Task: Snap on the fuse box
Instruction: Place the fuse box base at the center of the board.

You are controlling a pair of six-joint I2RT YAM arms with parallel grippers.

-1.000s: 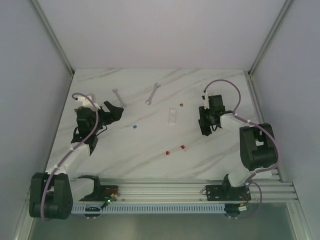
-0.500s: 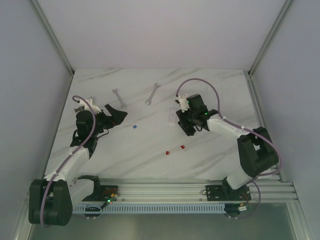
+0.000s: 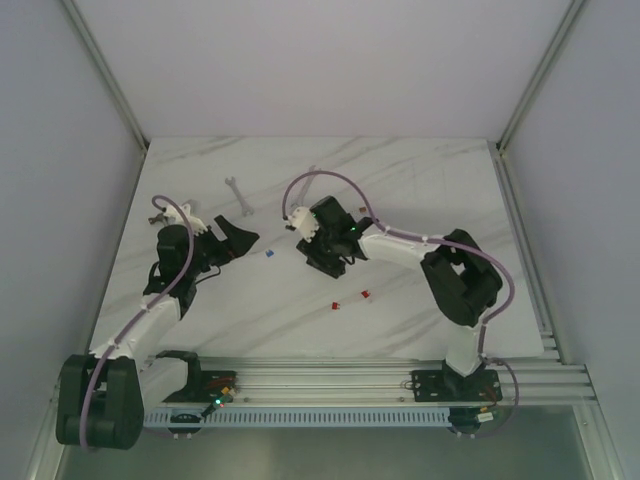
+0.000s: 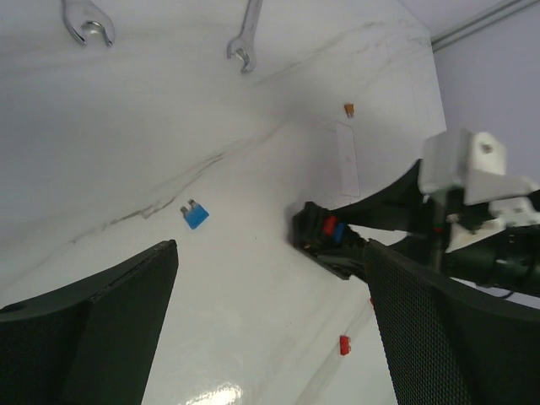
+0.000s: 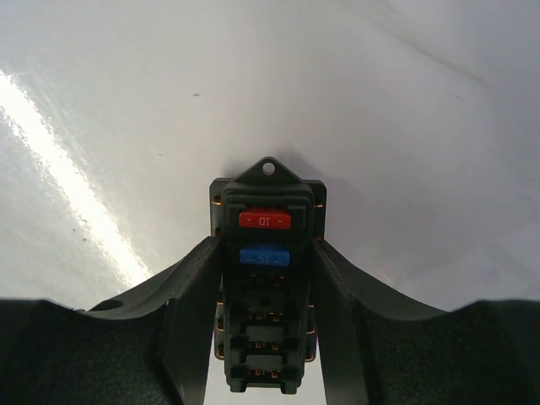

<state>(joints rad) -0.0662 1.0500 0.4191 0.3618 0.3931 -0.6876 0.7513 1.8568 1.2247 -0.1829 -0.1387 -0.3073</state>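
The fuse box (image 5: 266,278) is a small black box with one red and one blue fuse at its top end. My right gripper (image 5: 266,287) is shut on its long sides. In the top view my right gripper (image 3: 323,258) is at the table's middle, reaching left. The left wrist view shows the fuse box (image 4: 325,240) just above the table, held from the right. The thin clear cover (image 4: 348,156) lies flat behind it. My left gripper (image 3: 240,236) is open and empty, a short way left of the box; in its own view it (image 4: 270,278) points at the box.
Two wrenches (image 3: 237,195) (image 4: 245,38) lie at the back. A loose blue fuse (image 3: 269,254) lies between the grippers. Two red fuses (image 3: 336,306) (image 3: 365,294) lie nearer the front. An amber fuse (image 4: 348,109) lies beyond the cover.
My right arm has swung left from the table's right side to its middle, carrying the fuse box. My left gripper has shifted slightly right, towards it.
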